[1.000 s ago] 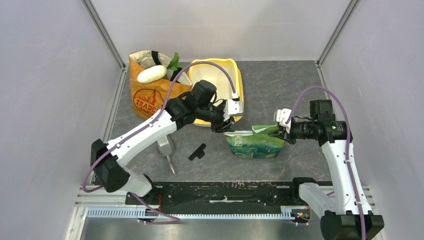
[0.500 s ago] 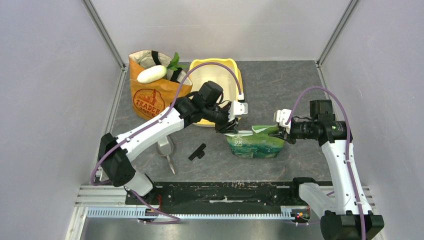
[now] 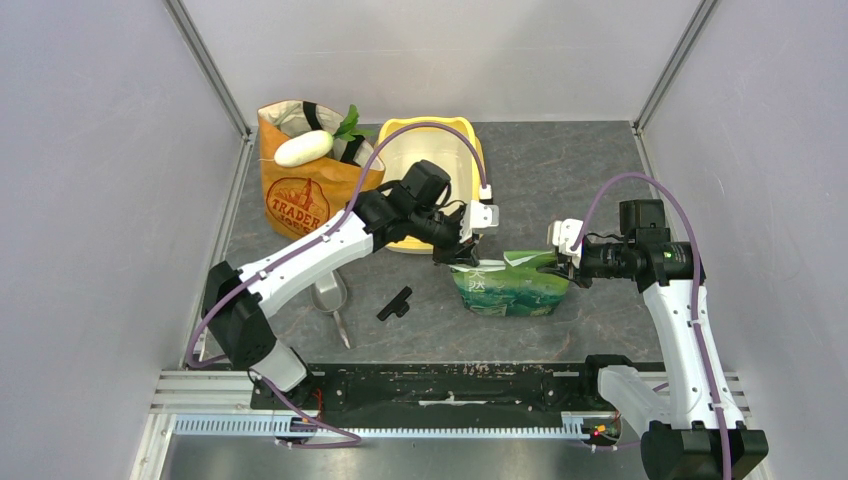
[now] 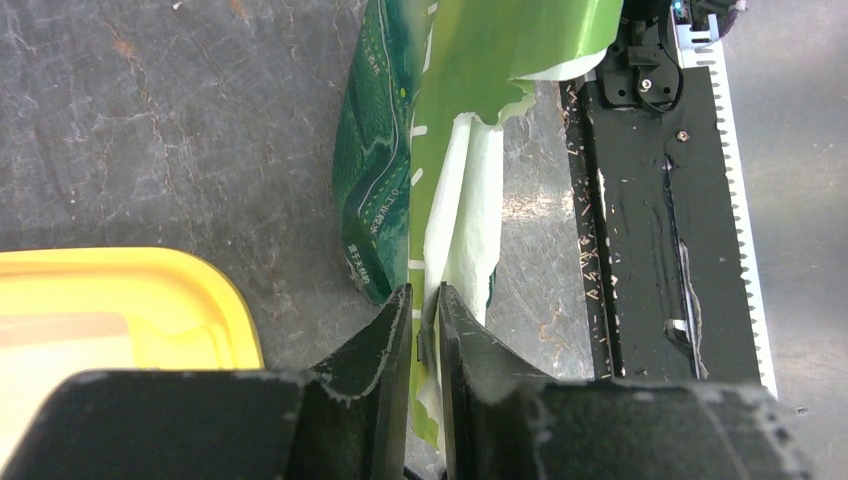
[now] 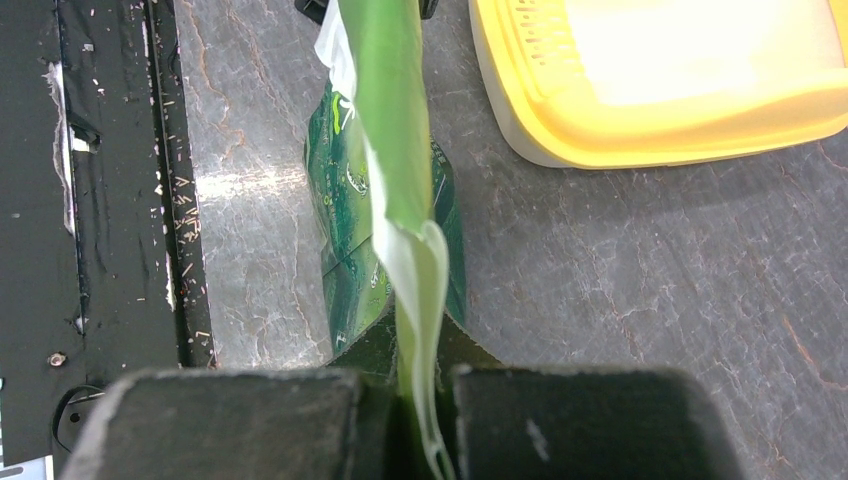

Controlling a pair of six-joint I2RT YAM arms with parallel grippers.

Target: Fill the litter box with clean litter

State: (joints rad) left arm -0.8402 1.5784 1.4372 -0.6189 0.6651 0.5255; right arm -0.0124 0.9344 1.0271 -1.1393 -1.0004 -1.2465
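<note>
The yellow litter box lies at the back middle, partly under my left arm; its pale basin shows no litter. It also shows in the left wrist view and the right wrist view. A green foil bag stands in front of it. My left gripper is shut on the bag's torn top edge at its left end. My right gripper is shut on the top edge at its right end. The bag's body hangs below in both wrist views. The clean litter is hidden.
An orange paper grocery bag with a white radish stands at the back left. A clear scoop and a small black clip lie front left of the green bag. A black rail runs along the near edge.
My left arm has reached a little further right and down, bringing its gripper onto the bag's left top corner. The right arm and the bag have stayed still.
</note>
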